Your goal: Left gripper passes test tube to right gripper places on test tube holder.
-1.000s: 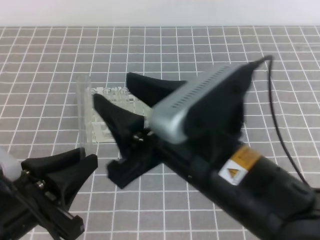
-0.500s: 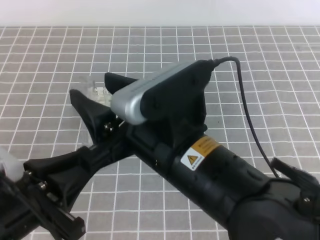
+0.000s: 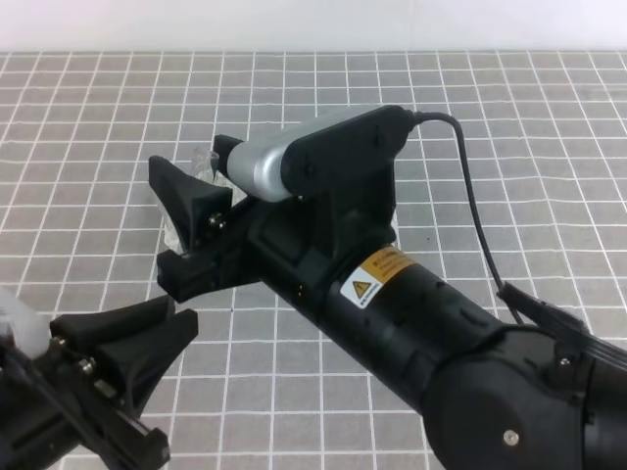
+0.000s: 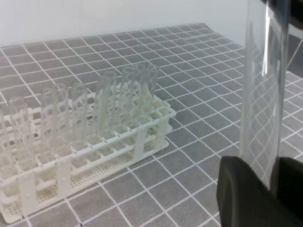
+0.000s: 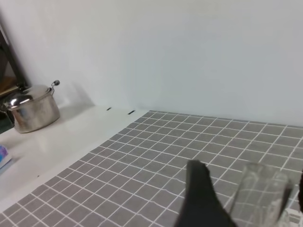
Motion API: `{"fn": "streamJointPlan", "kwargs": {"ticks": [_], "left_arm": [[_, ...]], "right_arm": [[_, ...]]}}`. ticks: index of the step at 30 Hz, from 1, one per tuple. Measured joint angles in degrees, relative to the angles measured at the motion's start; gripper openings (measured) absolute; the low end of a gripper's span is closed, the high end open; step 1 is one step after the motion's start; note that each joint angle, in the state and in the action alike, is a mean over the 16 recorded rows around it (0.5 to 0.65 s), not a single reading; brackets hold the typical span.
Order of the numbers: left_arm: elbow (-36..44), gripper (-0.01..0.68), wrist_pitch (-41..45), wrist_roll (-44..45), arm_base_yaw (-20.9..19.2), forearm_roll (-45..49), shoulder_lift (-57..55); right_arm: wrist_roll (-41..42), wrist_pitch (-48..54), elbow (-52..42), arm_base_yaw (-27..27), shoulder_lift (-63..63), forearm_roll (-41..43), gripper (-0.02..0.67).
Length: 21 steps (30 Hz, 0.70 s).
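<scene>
The test tube, slender clear glass mirroring the grid, stands upright, pinched at its lower part by the left gripper, whose black jaws are closed on it. The right gripper, angular and matte black, is spread wide around the tube's top. The test tube holder, a white plastic lattice, stands apart on the grey tiled table.

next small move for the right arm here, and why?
Probably close the right gripper on the test tube. Its jaws stand open, and the right wrist view shows clear glass between them. The left gripper is shut on the tube's lower end, so the handover isn't done. The rack waits behind.
</scene>
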State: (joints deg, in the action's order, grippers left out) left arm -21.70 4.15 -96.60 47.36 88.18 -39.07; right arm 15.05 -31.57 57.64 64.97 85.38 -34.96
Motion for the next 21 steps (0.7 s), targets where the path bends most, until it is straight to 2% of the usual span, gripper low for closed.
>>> {"fn": "streamJointPlan", "kwargs": {"ticks": [13,21], "left_arm": [[0.01,0.034,0.61,-0.01,0.01,0.0,-0.02],[0.01,0.034,0.61,0.0,0.01,0.0,-0.02]], "right_arm": [[-8.91,-0.98,0.13,-0.12,0.63,8.39,0.244],[-11.1,-1.65,0.13,-0.09,0.64,9.97,0.16]]}}
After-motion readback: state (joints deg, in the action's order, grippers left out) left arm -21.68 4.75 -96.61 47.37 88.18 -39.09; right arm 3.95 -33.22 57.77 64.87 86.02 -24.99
